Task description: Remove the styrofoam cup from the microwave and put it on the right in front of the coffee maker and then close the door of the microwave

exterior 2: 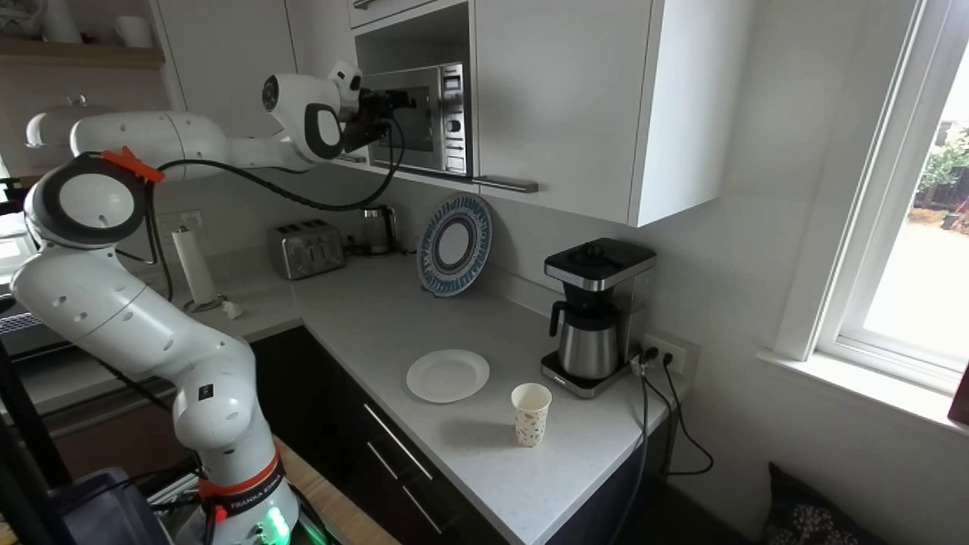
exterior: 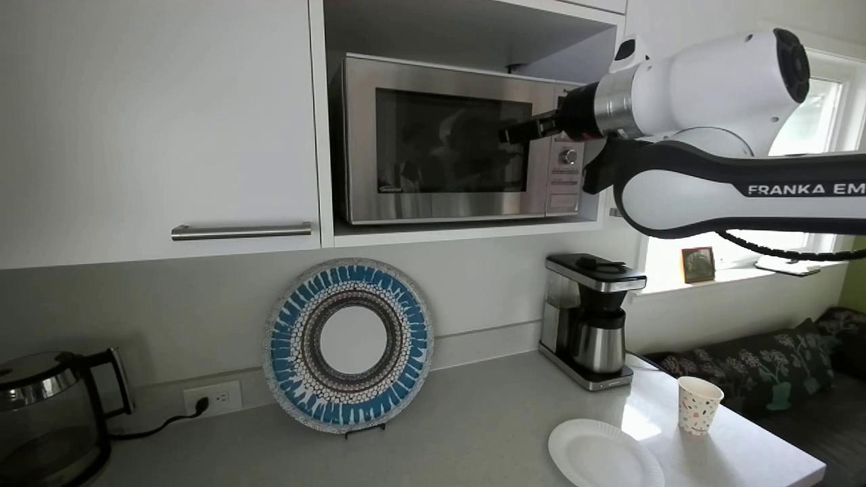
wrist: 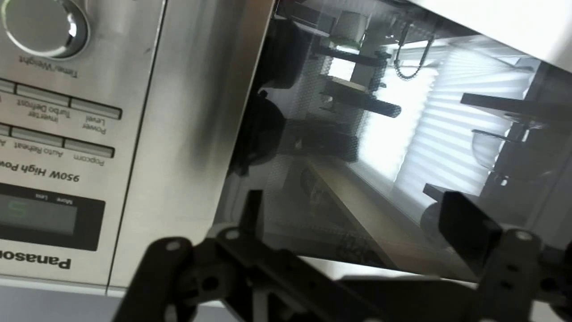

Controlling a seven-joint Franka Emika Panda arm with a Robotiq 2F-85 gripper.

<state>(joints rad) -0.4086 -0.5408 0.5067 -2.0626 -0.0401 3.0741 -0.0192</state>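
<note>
Cream with coloured specks, the styrofoam cup stands upright on the counter in front of the coffee maker. Up in the cabinet niche sits the steel microwave. Its door lies flush with the button panel, closed. My gripper is open, its fingers wide apart with nothing held between them. It hovers before the right part of the door's dark window; whether a fingertip touches the glass I cannot tell.
Beside the cup lies a white paper plate. A round blue mosaic mirror leans on the wall below the microwave. A glass kettle and a toaster stand farther along the counter. Cabinet handles jut out nearby.
</note>
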